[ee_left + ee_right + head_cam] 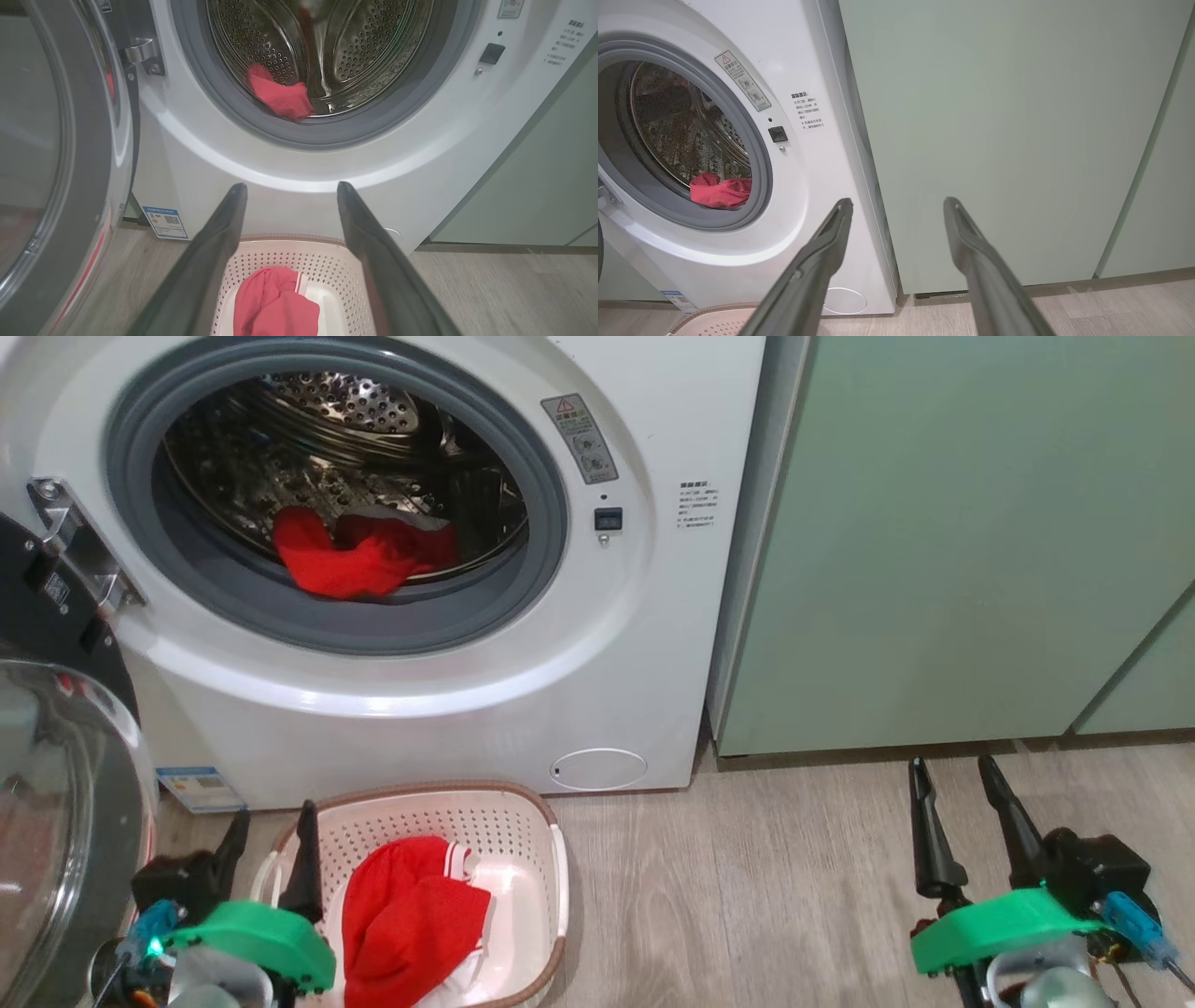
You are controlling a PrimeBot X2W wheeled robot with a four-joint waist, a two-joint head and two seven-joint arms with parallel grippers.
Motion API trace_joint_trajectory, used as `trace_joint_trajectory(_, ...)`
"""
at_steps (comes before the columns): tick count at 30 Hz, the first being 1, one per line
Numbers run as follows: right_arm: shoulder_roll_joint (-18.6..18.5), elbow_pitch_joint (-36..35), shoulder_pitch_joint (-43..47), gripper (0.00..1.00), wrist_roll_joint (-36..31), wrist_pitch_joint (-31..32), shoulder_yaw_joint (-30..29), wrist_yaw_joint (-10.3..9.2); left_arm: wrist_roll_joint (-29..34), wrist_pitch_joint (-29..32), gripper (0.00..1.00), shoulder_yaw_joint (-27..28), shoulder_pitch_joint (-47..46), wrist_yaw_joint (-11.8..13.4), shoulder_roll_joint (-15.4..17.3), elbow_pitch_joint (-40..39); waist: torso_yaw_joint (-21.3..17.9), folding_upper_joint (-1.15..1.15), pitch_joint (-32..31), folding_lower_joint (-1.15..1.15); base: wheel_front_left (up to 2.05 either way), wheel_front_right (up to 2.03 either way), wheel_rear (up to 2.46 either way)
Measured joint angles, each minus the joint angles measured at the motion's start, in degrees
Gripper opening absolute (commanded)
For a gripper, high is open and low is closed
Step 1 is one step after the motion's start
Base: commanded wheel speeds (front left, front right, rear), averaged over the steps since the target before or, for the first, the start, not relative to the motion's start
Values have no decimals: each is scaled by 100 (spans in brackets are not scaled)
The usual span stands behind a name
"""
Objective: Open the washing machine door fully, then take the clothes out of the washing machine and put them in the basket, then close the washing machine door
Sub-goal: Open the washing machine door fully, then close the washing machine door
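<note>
Currently both claws stand fully released and grasp nothing. Your left claw hangs low with its two fingers spread over the left end of the basket. You cannot tell from the head view whether they touch its rim. In the left wrist view, this claw points at the white front panel below the drum opening. Your right claw hovers over bare floor, well apart from the basket. It faces the seam between the washing machine and the pale green cabinet.

Task items: one red garment lies at the front bottom of the drum, just behind the grey seal. A second red garment, with white trim, lies in the basket, which sits on the floor just in front of the machine.

Edges and room: the washing machine door is swung open at your left, close beside the left claw. The drum mouth is unobstructed. Open floor lies between the basket and the right claw.
</note>
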Motion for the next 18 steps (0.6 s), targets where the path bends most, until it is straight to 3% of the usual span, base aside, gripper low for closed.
trace_joint_trajectory(13, 1, -1, -2, 100, 0, 0, -23, 0, 115, 29, 100, 88, -8, -34, -56, 99, -26, 0, 78, 0, 0, 0, 0)
trace_joint_trajectory(18, 3, -1, -13, 100, 1, 0, -16, 0, 207, 781, 100, -190, -609, -52, -10, 516, -70, 0, 191, 0, 0, 0, 0)
